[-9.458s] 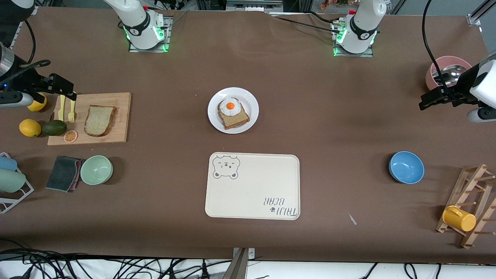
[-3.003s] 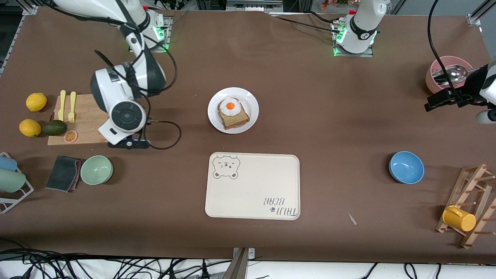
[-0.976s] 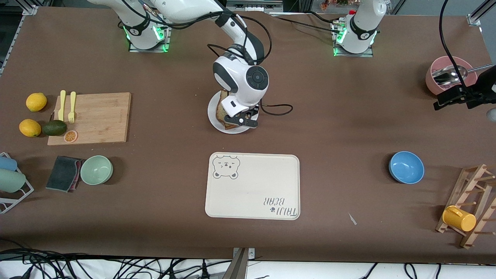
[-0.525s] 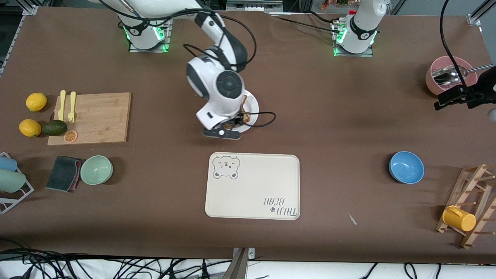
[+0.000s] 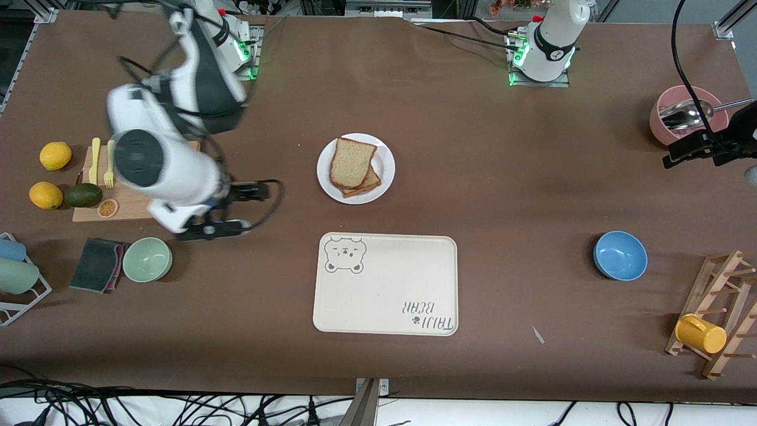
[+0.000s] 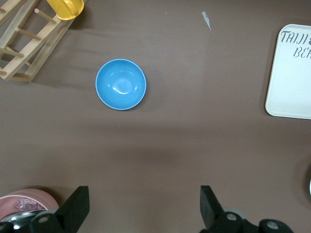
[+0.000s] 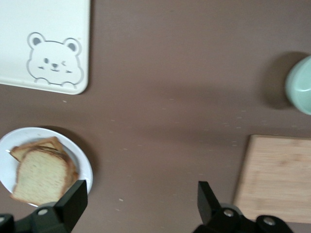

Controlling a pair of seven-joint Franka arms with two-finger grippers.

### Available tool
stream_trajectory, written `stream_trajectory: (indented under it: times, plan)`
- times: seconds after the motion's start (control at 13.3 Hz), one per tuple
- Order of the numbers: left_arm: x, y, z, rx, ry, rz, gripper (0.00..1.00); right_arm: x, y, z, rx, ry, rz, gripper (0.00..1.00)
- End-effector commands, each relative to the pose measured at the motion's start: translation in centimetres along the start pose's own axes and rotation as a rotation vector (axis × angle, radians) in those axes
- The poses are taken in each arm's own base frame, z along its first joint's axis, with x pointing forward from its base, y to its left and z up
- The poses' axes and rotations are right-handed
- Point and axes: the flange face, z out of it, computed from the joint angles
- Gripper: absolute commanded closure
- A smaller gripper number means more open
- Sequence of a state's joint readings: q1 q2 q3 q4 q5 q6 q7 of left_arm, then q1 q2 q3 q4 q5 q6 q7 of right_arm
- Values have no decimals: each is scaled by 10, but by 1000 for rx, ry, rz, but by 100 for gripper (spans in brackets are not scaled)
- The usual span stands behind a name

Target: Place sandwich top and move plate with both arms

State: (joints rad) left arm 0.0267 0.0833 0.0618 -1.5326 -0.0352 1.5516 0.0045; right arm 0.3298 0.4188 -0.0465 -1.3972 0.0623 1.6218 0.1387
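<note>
The sandwich top (image 5: 352, 161) now lies on the egg slice on the white plate (image 5: 384, 171), where a second ago the right gripper (image 5: 227, 210) was lowering it. That gripper has let go and swung away toward the cutting board (image 5: 139, 207) at the right arm's end of the table, its jaws wide and empty. The first half of the task looks done; moving the plate with both arms remains.

The left gripper (image 6: 141, 216) waits, wide and empty, over bare table well away from the plate, near the pink bowl (image 5: 680, 112).

The right wrist view shows the top slice sitting slightly askew, a corner of the lower slice (image 7: 46, 144) peeking out. The left wrist view shows the blue bowl (image 6: 120, 84) and a corner of the bear-print tray (image 6: 291, 73), but only a sliver of the plate.
</note>
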Motion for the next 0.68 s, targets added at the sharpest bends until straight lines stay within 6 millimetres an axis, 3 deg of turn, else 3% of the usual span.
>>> stream_trajectory:
  times: [0.0, 0.23, 0.3, 0.45, 0.6]
  plan:
    - [0, -1, -5, -31, 4, 15, 0, -22, 54, -26, 15, -46, -68, 0]
    - [2, -1, -2, -28, 2, 16, 0, -29, 105, -63, 55, 30, -41, 0]
    - [3, 0, 1, -29, -2, 16, 0, -43, 118, -88, 76, 71, -20, 0]
    - [4, -1, 3, -27, -5, 16, 0, -64, 139, -116, 63, 114, 8, 0]
    - [6, -1, 9, -27, -18, 15, 0, -85, 166, -117, 49, 101, 40, 0]
